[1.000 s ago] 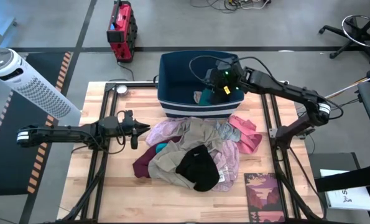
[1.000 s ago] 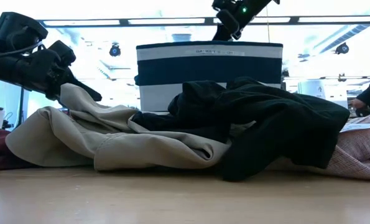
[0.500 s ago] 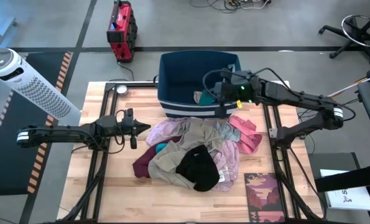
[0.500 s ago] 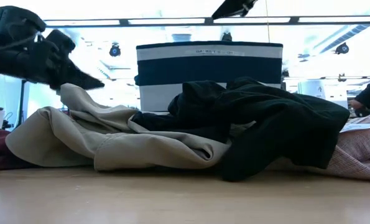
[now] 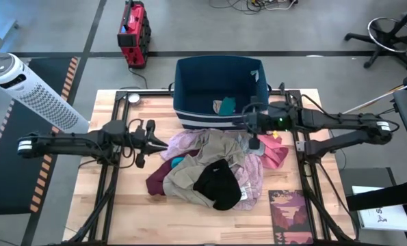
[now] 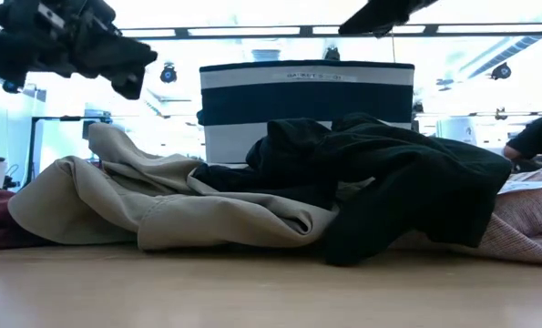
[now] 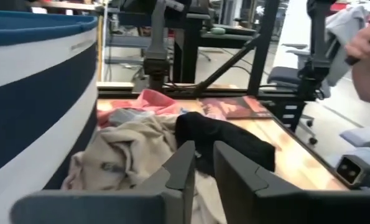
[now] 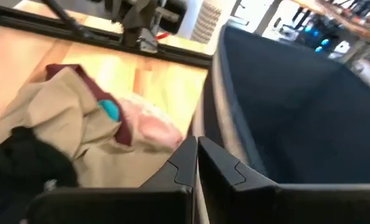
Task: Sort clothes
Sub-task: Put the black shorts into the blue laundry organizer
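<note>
Both grippers [image 5: 150,141] above clothes [image 5: 213,167]

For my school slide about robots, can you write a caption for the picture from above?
Two robot arms hover over a pile of clothes beside a dark blue bin on a wooden table.
</note>
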`<control>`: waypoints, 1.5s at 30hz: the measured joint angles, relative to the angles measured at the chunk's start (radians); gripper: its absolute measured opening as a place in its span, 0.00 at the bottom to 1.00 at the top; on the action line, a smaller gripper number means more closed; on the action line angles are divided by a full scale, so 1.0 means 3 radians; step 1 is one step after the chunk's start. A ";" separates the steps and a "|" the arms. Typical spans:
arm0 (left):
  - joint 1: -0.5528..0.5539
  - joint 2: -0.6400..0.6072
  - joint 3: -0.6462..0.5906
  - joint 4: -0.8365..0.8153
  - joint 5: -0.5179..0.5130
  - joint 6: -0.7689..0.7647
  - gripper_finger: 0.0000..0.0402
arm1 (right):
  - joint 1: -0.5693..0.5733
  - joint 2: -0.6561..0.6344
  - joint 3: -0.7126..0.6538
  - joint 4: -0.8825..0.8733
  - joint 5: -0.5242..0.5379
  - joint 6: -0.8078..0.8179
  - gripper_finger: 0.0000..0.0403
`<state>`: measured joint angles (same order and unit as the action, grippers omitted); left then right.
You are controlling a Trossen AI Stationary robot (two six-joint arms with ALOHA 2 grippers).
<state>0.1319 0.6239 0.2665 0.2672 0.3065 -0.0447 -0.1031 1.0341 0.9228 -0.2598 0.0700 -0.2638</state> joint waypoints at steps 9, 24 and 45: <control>-0.0272 0.0772 0.0463 0.0010 0.0000 0.0033 0.37 | 0.0039 -0.0271 -0.0458 0.0231 0.0003 0.0220 0.00; -0.0548 0.2427 0.1417 -0.0002 -0.0025 0.0439 0.46 | 0.0053 -0.0255 -0.0485 0.0151 0.0002 0.0235 0.00; -0.0589 0.4035 0.2887 -0.0552 -0.0641 0.0578 0.46 | 0.0054 -0.0224 -0.0485 0.0105 0.0002 0.0235 0.00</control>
<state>-0.0448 1.8343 1.1327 0.1015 0.1143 0.1287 -0.0868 0.9668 0.7773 -0.2284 0.0708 -0.1932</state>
